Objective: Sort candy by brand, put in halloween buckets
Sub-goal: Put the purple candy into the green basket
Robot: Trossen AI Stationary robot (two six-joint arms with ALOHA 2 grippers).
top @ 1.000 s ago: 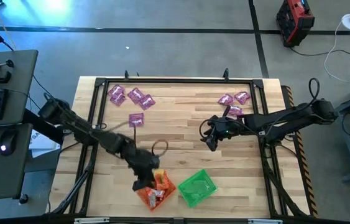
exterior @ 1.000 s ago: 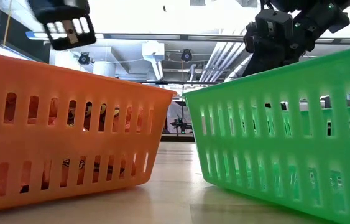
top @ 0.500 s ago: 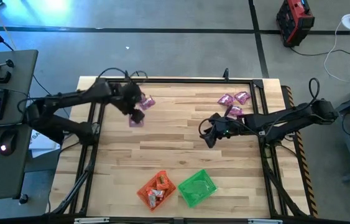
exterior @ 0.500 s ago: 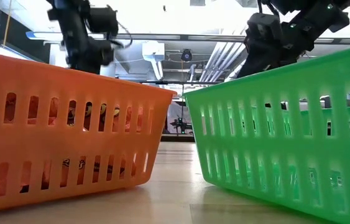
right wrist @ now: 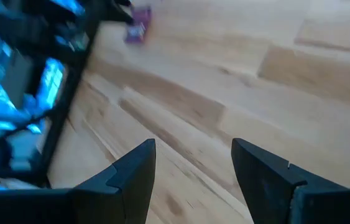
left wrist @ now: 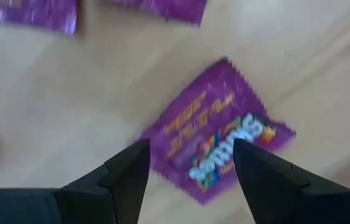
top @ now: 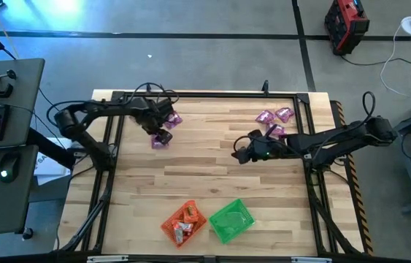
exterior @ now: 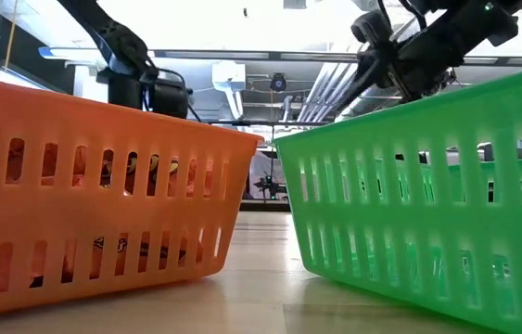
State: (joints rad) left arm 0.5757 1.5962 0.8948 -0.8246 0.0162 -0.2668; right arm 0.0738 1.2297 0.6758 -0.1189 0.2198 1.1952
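The left gripper (top: pixel 163 136) is poised right over a purple candy packet (left wrist: pixel 215 140) at the far-left part of the counter (top: pixel 205 175), fingers (left wrist: pixel 128 168) about half open with nothing between them. In the left wrist view the packet lies flat just ahead of the tips, its long axis running slantwise across the gap — so the fingers straddle one end of it rather than its middle, and a straight drop looks like it would pinch near that end.

More purple packets sit just beyond it. The right gripper (top: pixel 240 155) hovers mid-counter, fingers also about half open and empty, near its own purple cluster (top: pixel 274 120) at the far right — well apart from this packet, so the left arm is plainly the nearer one.

The orange bucket (top: pixel 185 222) and green bucket (top: pixel 231 220) wait side by side at the near edge, the orange already holding orange-red candy.
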